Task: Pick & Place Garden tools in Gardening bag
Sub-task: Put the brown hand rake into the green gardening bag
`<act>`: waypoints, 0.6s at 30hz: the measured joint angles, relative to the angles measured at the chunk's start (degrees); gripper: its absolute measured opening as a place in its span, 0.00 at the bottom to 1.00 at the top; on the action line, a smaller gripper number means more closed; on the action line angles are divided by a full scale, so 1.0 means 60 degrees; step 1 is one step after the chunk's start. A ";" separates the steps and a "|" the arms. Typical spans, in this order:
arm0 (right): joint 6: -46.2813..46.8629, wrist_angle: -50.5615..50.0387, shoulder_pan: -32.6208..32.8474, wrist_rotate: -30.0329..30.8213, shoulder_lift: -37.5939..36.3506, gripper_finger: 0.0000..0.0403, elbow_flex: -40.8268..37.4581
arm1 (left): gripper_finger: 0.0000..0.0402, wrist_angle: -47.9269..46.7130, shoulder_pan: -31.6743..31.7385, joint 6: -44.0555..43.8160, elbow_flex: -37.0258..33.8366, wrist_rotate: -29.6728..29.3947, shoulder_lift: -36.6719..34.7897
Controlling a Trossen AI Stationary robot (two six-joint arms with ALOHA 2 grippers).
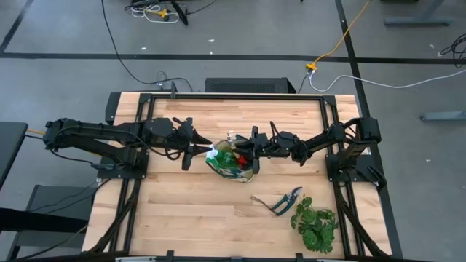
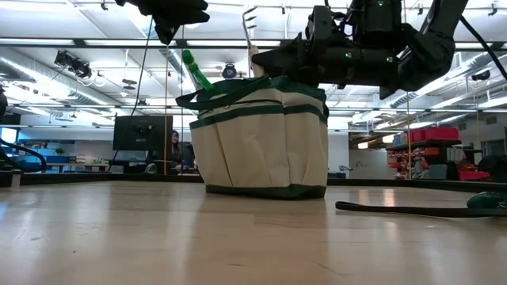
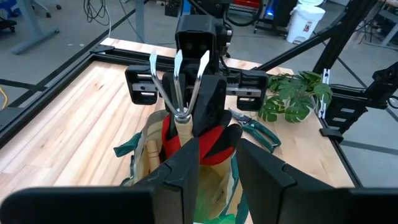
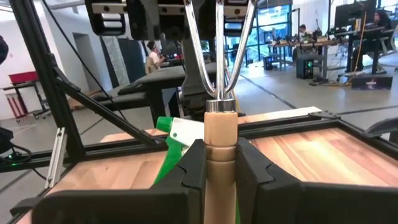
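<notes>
Clamping wooden-handled hand rake [image 4: 220,134], right gripper [image 4: 220,163] is holding it upright over gardening bag [image 2: 261,138] at table centre. Advice: lowering straight, releasing once handle is seating. Left gripper [image 3: 217,163] is hovering part-open, empty, left of bag.

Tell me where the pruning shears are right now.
In the high view the pruning shears lie flat on the table, on the right arm's side, between the gardening bag and the leafy plant, outside the bag.
</notes>
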 joint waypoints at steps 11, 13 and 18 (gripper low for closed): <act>-0.0401 0.0174 -0.0060 0.0426 0.0000 0.10 0.0000 | 0.28 0.0000 -0.0001 0.0000 -0.0002 0.0000 0.0010; -0.0435 0.0168 -0.0112 0.0419 0.0000 0.10 0.0000 | 0.28 0.0000 -0.0001 0.0000 0.0000 0.0000 0.0010; -0.0382 0.0134 -0.0170 0.0430 -0.0002 0.10 0.0000 | 0.28 0.0000 0.0001 0.0000 -0.0003 0.0000 0.0010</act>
